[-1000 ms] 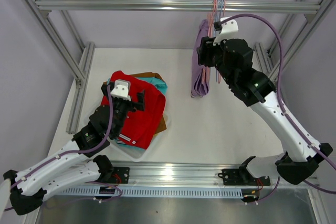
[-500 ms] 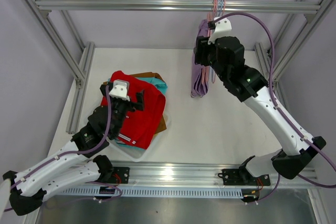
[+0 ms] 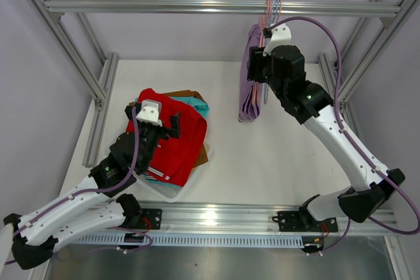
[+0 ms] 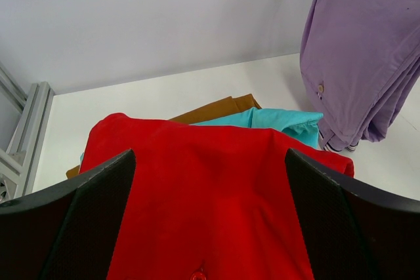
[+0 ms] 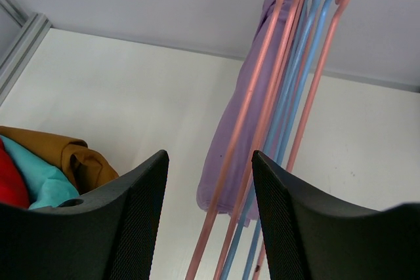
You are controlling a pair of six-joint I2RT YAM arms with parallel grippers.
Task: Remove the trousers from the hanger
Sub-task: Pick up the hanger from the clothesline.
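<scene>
R gripper point(image 5: 209, 162): jaws apart, nothing clamped. Raised level with the hangers point(image 5: 289, 70); pink and blue wires seen through the finger gap in the wrist view. Whether betw. the fingers or just beyond, cannot tell. Behind the wires: lilac trousers point(image 5: 216, 162), folded over a hanger, hung from the top rail point(image 3: 197, 6) above the far-right part of the tabletop point(image 3: 275, 155).

L gripper point(image 4: 209, 162): jaws apart, empty, high over red trousers point(image 4: 197, 208). Red pair on top of a pile near the left edge, toward the near-left corner. Teal trousers point(image 4: 275, 119) and brown trousers point(image 4: 216, 109) showing from under it on the far side.

Step in hand (judged): approach to the last hung pair, since only lilac is seen on a hanger.

Next move (judged):
1. Advance R gripper past the wires to the cloth.
2. Close on the lilac fold only, not on wire.
3. Draw the cloth off the bar, toward the near edge.
4. Carry to the pile at the left edge.

Caution: closing at the present posn likely to catch wire, not cloth. Expect loose hangers to swing on the rail.
</scene>
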